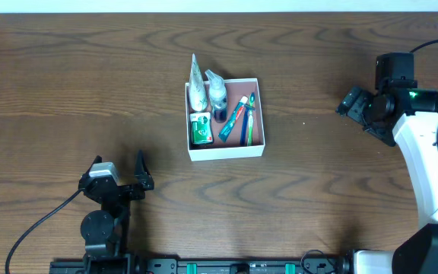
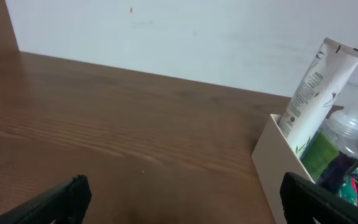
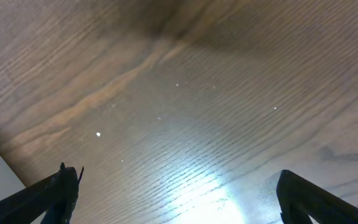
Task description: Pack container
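The container [image 1: 226, 151], a shallow white-walled box with a pink floor, stands mid-table. Inside it are a white tube [image 1: 196, 87], a clear bottle with blue liquid [image 1: 217, 97], a green box [image 1: 200, 129], and a toothpaste and toothbrush [image 1: 242, 120]. My left gripper [image 1: 118, 167] sits near the front left, open and empty, well short of the box. In the left wrist view the container wall [image 2: 275, 162], the tube [image 2: 316, 87] and the bottle [image 2: 347, 134] show at the right, ahead of the gripper [image 2: 182, 199]. My right gripper [image 1: 353, 110] is open and empty, far right of the box.
The brown wooden table [image 1: 90, 84] surrounds the box. The right wrist view holds wood grain with a bright glare patch [image 3: 210, 199] between the wide-set fingers [image 3: 55, 196]. A pale wall [image 2: 166, 31] rises behind the table.
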Robot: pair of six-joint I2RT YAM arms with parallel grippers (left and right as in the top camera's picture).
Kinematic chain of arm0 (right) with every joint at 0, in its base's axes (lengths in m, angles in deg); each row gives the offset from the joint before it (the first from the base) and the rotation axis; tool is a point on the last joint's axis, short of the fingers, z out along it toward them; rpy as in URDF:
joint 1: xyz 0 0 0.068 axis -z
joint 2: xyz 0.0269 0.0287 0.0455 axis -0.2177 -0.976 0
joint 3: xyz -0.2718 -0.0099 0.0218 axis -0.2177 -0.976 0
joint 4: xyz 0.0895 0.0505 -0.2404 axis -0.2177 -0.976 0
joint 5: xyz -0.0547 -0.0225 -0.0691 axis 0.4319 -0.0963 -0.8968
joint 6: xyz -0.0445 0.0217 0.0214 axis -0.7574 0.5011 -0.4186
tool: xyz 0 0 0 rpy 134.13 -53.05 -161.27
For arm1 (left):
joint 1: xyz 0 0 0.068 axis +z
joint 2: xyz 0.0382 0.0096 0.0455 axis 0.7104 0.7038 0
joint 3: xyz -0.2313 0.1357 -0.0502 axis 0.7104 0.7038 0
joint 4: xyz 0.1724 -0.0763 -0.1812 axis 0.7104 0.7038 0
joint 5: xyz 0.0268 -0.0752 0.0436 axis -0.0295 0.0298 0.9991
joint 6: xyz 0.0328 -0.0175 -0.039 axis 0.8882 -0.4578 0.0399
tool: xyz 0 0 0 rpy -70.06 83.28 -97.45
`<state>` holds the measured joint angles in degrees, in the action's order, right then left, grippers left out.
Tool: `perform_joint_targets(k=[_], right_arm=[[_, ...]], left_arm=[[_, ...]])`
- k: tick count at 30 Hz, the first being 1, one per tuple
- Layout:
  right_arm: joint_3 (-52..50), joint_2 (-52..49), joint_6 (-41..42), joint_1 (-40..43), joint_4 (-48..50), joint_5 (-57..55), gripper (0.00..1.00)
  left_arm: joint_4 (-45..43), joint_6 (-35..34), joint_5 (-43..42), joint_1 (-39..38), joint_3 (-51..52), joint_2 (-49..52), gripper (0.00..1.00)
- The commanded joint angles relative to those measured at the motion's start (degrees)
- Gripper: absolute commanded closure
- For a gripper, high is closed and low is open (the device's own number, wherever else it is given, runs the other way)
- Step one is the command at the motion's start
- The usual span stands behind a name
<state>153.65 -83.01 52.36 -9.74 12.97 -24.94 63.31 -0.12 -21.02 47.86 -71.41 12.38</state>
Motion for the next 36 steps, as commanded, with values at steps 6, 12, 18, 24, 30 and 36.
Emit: perform_joint_targets(k=[6, 12, 18, 24, 30, 36], right_arm=[[0.11, -0.13, 0.72, 0.15, -0.07, -0.39, 0.01], [0.11, -0.13, 0.72, 0.15, -0.07, -0.42, 0.01], [0.11, 0.52, 0.52, 0.15, -0.2, -2.4, 0.01], [-0.09, 10.34, -5.6, -0.11, -1.97, -3.65, 0.01], [-3.15, 24.72, -15.23, -0.11, -0.35, -3.54, 0.01], [-17.05, 43.8, -32.96, -0.11, 14.38, 6.69, 0.01]], left_arm=[[2.62, 0.96, 0.46, 0.17, 0.57, 0.68, 0.02], [2.62, 0.96, 0.46, 0.17, 0.57, 0.68, 0.02], [2.62, 0.96, 0.46, 0.17, 0.57, 0.68, 0.02], [2.62, 0.96, 0.46, 0.17, 0.57, 0.68, 0.02], [2.62, 0.96, 0.46, 0.17, 0.57, 0.68, 0.02], [2.62, 0.96, 0.46, 0.17, 0.57, 0.68, 0.02]])
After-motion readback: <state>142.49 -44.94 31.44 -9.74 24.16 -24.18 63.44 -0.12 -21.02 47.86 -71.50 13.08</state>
